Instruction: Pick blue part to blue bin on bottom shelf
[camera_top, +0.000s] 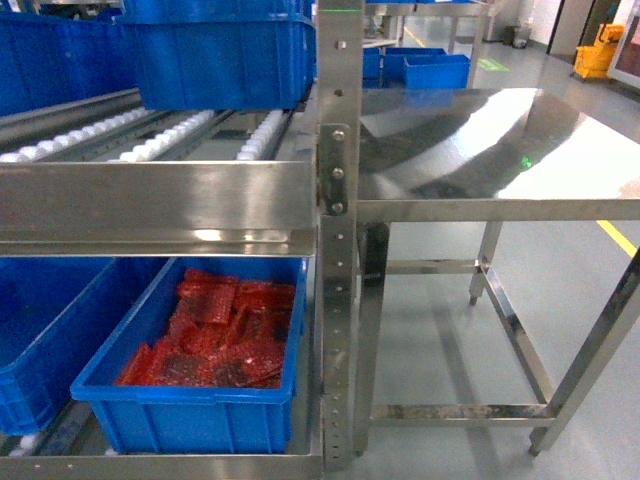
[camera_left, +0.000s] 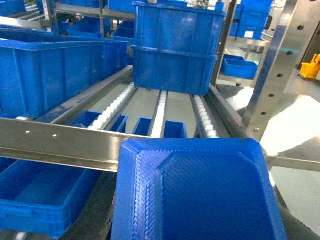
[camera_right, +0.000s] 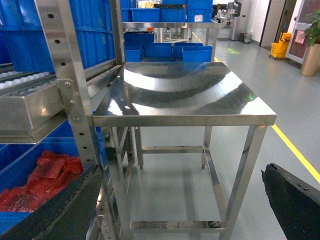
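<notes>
A blue part (camera_left: 197, 192), a moulded tray-like piece with a ribbed face, is filling the lower foreground of the left wrist view, its top edge hiding part of the steel front rail (camera_left: 55, 142) of the rack; the left pincer's dark fingers are showing on both sides of the part, gripping it. Beyond the rail, white roller tracks (camera_left: 159, 112) are running back to a tall blue crate (camera_left: 176, 47), with open lane between them. In the head view the bottom shelf (camera_top: 160, 465) is carrying a blue bin (camera_top: 195, 410) holding red mesh bags (camera_top: 220, 335), its right wall standing close to the perforated upright (camera_top: 335, 300); a second blue bin (camera_top: 40, 340) is sitting just beside it on the left. The rail of the tier above is ending about at the bin's rear rim, leaving nearly the whole opening in sight below it. To the right of the upright, the shiny table (camera_top: 490, 150) is standing with bare floor (camera_top: 440, 340) beneath and around its legs. In the right wrist view the right pincer (camera_right: 180, 205) is standing wide open, its two dark fingers (camera_right: 292, 200) framing the table's legs at the bottom corners, holding nothing.
</notes>
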